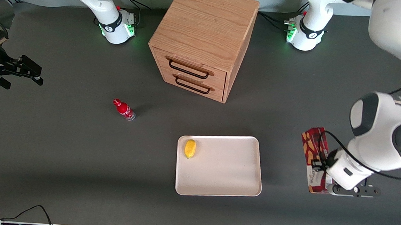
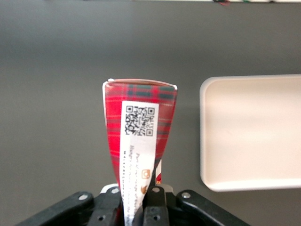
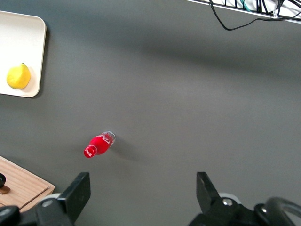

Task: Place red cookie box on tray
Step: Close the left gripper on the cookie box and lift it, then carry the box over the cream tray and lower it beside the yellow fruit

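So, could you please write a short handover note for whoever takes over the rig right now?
Gripper: shut on the red cookie box, toward the working arm's end of the table.
Red cookie box: held beside the tray, not over it.
Tray: on the table, nearer the front camera than the wooden drawer cabinet; a lemon lies in it.
Done: box gripped.
Left: carry it over the tray, set it down clear of the lemon, release.

The front view looks down over the whole table (image 1: 78, 174). Both wrist views face down closer, sharing the tray (image 2: 249, 132) edges. The gripper (image 2: 141, 207) sits at the working arm's end.
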